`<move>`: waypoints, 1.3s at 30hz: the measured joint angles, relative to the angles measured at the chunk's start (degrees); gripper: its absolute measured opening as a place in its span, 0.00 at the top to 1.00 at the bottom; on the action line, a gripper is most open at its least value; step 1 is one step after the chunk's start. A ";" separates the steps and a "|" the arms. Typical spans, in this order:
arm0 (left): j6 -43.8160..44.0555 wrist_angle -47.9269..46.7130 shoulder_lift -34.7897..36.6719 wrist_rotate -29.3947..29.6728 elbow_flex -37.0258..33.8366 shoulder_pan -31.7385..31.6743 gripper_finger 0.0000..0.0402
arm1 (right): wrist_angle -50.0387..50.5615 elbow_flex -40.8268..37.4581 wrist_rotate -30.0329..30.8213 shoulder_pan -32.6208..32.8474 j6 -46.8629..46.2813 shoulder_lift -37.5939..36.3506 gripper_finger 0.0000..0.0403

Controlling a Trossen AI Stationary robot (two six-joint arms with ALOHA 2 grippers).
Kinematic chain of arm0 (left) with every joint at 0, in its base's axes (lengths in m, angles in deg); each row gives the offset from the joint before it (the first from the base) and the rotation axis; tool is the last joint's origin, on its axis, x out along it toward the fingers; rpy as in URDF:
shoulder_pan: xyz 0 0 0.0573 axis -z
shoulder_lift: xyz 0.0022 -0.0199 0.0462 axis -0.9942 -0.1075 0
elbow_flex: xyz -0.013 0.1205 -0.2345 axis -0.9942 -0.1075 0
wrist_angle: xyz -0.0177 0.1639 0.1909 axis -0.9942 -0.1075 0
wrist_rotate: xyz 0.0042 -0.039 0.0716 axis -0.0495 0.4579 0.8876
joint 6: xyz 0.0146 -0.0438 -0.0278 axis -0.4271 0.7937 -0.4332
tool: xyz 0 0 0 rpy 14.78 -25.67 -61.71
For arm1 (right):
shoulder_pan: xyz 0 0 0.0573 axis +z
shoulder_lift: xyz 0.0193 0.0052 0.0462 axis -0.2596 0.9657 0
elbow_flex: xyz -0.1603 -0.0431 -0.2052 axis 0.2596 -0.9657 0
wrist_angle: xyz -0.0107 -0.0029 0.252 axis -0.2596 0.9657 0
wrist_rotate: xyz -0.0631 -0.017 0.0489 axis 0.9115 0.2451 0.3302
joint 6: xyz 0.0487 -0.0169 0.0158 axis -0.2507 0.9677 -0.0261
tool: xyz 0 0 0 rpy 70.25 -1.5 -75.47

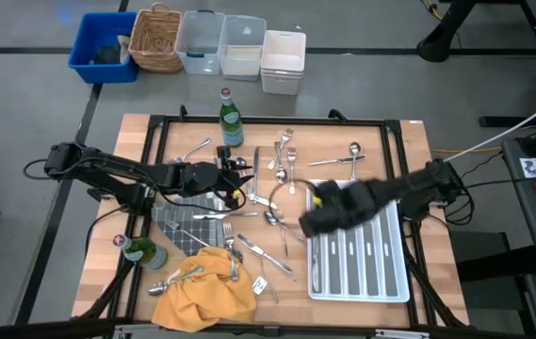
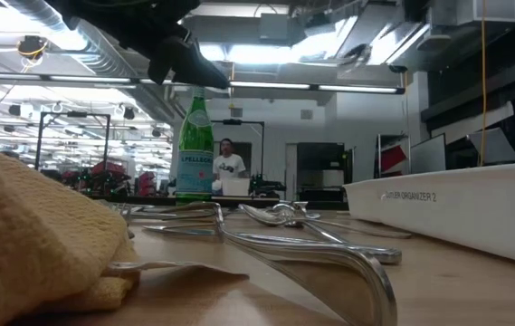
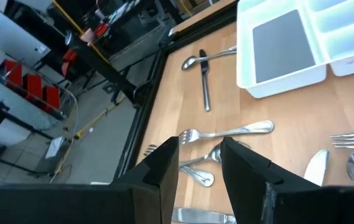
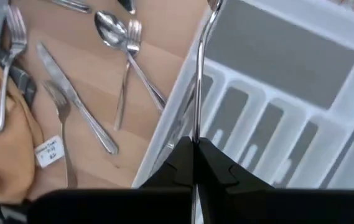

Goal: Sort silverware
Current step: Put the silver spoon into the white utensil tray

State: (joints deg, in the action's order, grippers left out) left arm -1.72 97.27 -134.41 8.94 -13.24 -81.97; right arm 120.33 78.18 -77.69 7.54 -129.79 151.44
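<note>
Right tool [image 4: 195,149] pinches utensil [image 4: 200,74], its head cut off

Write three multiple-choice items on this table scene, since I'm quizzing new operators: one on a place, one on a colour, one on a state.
1. Where does the white tray lie?
A. On the table's right side
B. Under a cloth
C. Off the table

2. What colour is the crumpled cloth?
A. Blue
B. Yellow
C. Red

3. The right tool is:
A. open and empty
B. shut on a slim utensil
C. out of view

Answers:
1. A, the high view shows the white tray on the right.
2. B, the crumpled cloth is yellow.
3. B, the right wrist view shows the fingers closed on the slim utensil over the tray.
</note>
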 joint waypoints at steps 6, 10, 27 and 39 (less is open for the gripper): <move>-0.53 0.07 0.00 -0.02 0.00 -0.21 0.73 | -1.12 -10.22 0.67 11.09 -26.59 0.12 0.99; -0.44 0.54 0.00 -0.02 0.00 -0.21 0.73 | -8.27 -16.68 1.73 16.69 -37.17 0.12 0.99; 16.42 0.42 0.08 -0.02 0.00 -0.21 0.73 | -32.13 -38.59 7.18 20.15 -39.53 0.12 0.99; 40.29 -18.53 8.11 -0.09 0.00 -7.16 0.73 | -38.82 -43.54 5.96 20.15 -38.97 0.12 0.96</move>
State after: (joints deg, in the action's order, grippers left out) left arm 38.57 78.74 -126.30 8.85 -13.24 -89.13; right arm 81.51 34.64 -71.73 27.69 -168.76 151.56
